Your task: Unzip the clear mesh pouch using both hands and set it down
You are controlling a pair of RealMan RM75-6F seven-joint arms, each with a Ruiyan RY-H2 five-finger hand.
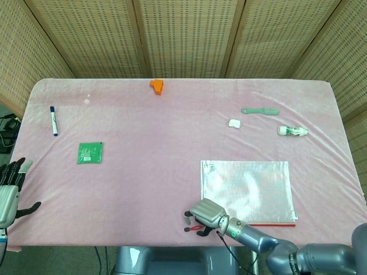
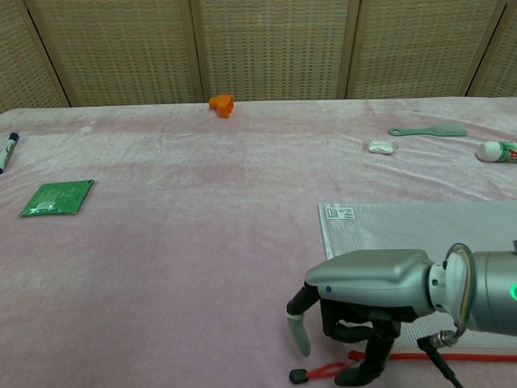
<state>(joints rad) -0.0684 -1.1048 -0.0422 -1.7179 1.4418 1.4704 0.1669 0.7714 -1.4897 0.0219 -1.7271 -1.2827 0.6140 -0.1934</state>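
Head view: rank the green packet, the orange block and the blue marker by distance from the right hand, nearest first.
From the right hand at the table's near edge:
1. Green packet, to the hand's left, mid-depth on the cloth.
2. Orange block, at the far edge, slightly left of the hand.
3. Blue marker, near the far-left edge of the table.

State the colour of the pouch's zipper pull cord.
Red, with a black tip; the zipper pull cord shows best in the chest view.
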